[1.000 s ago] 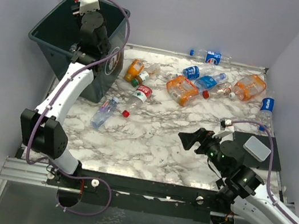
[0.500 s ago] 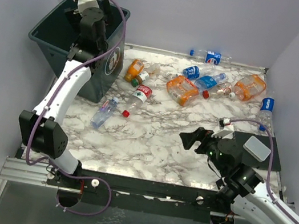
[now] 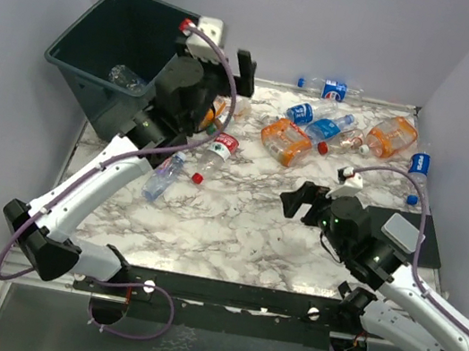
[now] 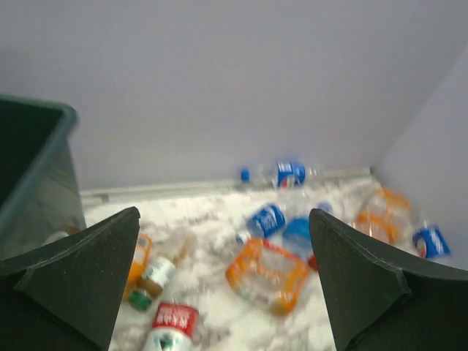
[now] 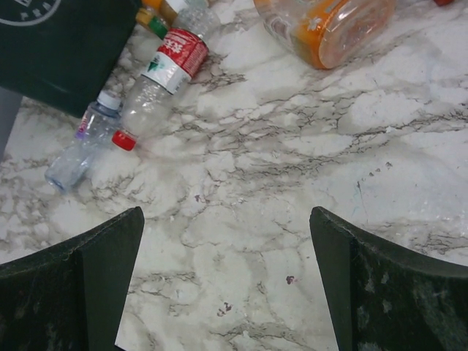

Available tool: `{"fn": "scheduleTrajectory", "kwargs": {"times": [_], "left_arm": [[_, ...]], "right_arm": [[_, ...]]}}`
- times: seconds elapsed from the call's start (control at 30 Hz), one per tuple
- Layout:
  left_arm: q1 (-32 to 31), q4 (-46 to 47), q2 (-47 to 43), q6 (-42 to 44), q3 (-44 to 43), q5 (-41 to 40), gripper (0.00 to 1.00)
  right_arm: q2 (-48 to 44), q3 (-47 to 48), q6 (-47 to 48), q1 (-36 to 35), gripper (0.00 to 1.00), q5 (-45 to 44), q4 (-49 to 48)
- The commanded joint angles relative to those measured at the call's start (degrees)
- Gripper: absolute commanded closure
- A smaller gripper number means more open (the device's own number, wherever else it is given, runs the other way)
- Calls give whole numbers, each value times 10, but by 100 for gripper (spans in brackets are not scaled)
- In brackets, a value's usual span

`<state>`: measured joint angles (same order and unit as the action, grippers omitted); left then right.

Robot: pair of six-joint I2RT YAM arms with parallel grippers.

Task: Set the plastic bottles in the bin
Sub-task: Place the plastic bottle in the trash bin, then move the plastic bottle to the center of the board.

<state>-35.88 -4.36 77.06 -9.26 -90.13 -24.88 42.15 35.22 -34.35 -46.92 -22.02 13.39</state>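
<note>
Grey walls, marble worktop [image 3: 234,230]. Far left, the bin [image 3: 124,29] holds one clear bottle [image 3: 127,78]. About a dozen plastic bottles [image 3: 320,129] lie outside it, so the task looks barely begun. Left tool [image 3: 236,80] hangs beside the bin, fingers spread, empty. Red-label bottle [image 3: 218,148] and orange bottle [image 3: 286,141] lie mid-worktop. Right tool [image 3: 298,202] is released and empty over bare marble. Only the top and left wrist views see into the bin; only the right wrist shows its logo [image 5: 29,9].
</note>
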Motion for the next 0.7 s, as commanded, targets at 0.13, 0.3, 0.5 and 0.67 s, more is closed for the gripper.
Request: {"fn": "scheduleTrajectory", "kwargs": {"times": [0.13,0.3,0.5,0.67], "left_arm": [[-40,-73,-74,28,230,53,1],[-40,-67,-124,3,323,37,1],[-40,-52,-166,-51,398,6,1],[-40,-1,-207,-84,460,-16,1]], "right_arm": [[93,18,-35,0,0,-54,10],[155,19,-52,80,1,0,-25],[241,30,-58,198,2,136,-104],[340,92,-47,197,3,270,-179]]}}
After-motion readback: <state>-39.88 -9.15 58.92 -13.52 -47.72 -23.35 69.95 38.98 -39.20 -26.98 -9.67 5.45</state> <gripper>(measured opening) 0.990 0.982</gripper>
